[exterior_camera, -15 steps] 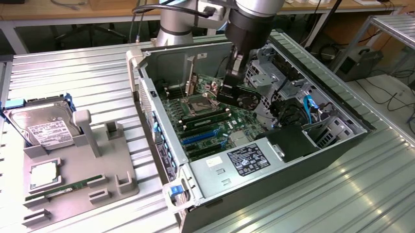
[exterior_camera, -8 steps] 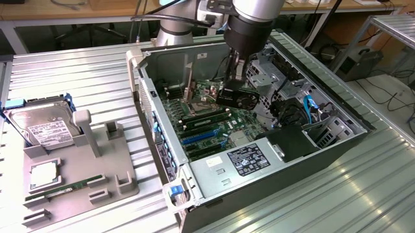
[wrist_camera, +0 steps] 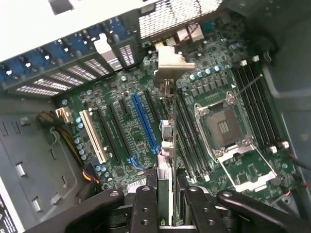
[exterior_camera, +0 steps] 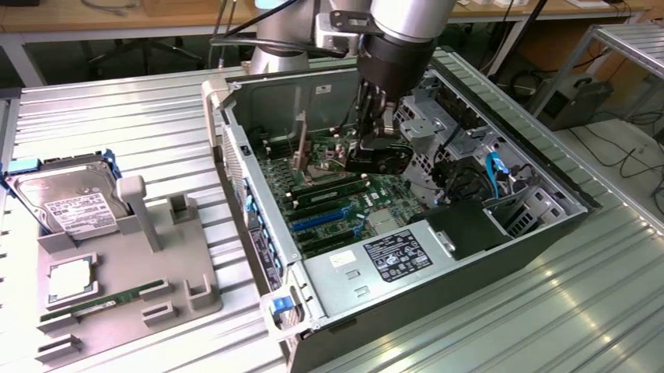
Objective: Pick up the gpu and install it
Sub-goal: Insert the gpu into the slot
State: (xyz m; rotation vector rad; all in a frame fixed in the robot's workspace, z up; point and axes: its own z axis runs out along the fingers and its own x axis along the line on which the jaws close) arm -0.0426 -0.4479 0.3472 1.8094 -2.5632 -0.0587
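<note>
The gpu appears edge-on in the wrist view as a thin card running from between my fingers to its silvery bracket near the case's rear wall. My gripper is shut on it, one black finger on each side. The card hangs over the green motherboard, between the blue slot and the memory slots; I cannot tell whether it touches the board. In the exterior view my gripper reaches down into the open computer case, with the card's bracket toward the case's rear.
An empty CPU socket lies beside the card, and a white slot beyond the blue one. On the exterior view's left, a grey fixture holds a silver hard drive and a green memory stick. Case walls and drive cage hem in the arm.
</note>
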